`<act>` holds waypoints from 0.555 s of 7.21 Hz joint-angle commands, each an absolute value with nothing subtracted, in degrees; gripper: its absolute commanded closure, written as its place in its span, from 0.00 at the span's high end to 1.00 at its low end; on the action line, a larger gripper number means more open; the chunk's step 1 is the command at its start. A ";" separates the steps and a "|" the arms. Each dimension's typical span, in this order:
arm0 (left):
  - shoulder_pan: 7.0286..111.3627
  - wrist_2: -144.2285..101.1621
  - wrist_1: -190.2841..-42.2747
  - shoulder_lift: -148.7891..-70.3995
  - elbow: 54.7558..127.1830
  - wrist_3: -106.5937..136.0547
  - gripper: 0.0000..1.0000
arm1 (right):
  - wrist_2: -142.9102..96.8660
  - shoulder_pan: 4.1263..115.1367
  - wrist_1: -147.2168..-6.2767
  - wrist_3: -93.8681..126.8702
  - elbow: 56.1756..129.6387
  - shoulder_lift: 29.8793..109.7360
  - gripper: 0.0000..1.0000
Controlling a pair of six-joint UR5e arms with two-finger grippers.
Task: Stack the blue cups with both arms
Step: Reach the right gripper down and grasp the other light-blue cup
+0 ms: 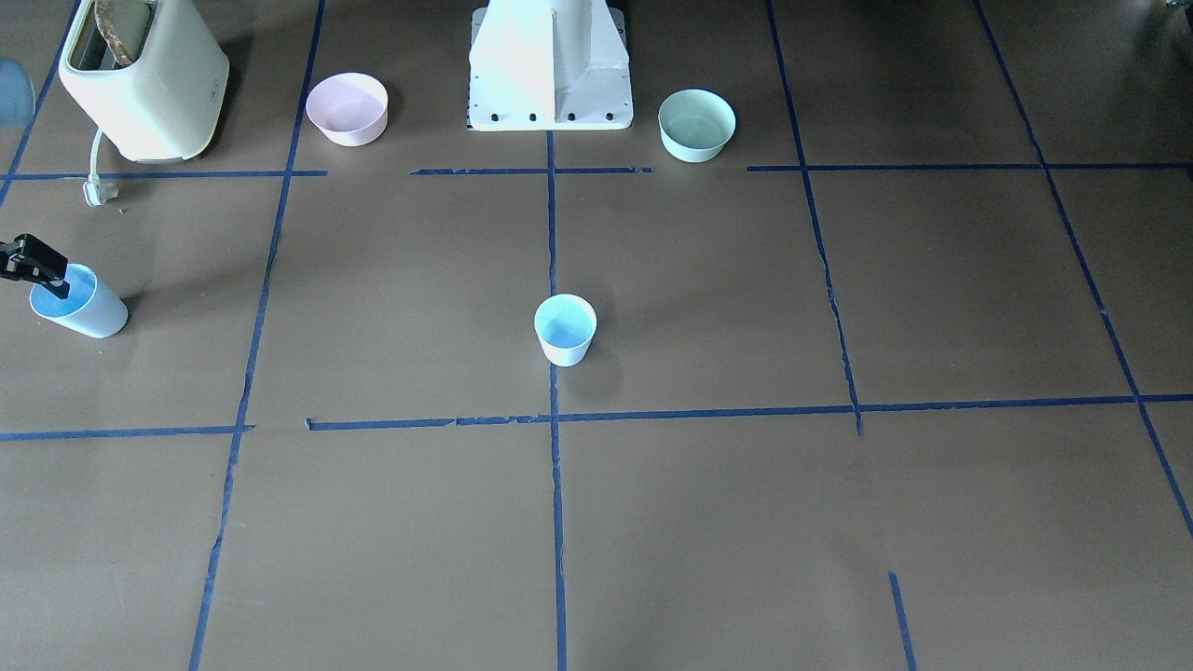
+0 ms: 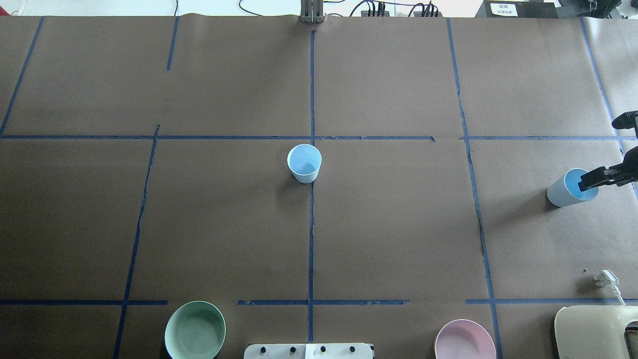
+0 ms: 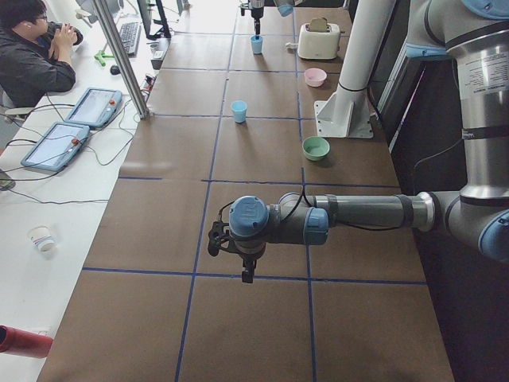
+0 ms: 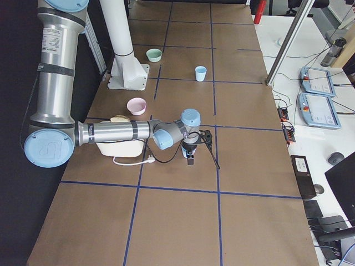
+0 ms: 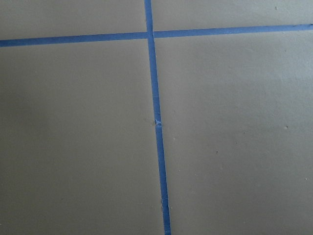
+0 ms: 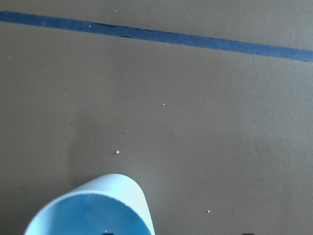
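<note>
One blue cup (image 1: 565, 331) stands upright at the table's middle, on the centre tape line, and also shows in the overhead view (image 2: 304, 164). The other blue cup (image 1: 82, 309) (image 2: 563, 192) stands near the table's right end. My right gripper (image 1: 51, 270) (image 2: 590, 180) is at its rim, open, with one finger inside the cup and one outside its wall. The right wrist view shows that cup's rim (image 6: 93, 210) at the bottom edge. My left gripper (image 3: 246, 267) hangs over the table's left end, far from both cups. It is open.
A pink bowl (image 1: 347, 109) and a mint-green bowl (image 1: 696, 124) flank the white pedestal (image 1: 550, 70). A cream toaster (image 1: 144, 79) with a loose plug (image 1: 96, 191) stands behind the right cup. An operator (image 3: 32, 48) sits beside the table.
</note>
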State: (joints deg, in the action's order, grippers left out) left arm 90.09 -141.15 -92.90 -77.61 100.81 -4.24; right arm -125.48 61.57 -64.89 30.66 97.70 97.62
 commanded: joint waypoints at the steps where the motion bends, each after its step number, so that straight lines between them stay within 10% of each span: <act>1: 90.09 -141.15 -92.90 -77.61 100.81 -4.31 1.00 | -125.51 60.74 -64.95 30.67 96.86 97.21 0.61; 4: 90.09 -141.15 -92.90 -77.61 100.81 -4.39 1.00 | -125.59 60.73 -64.86 31.02 97.03 97.12 0.03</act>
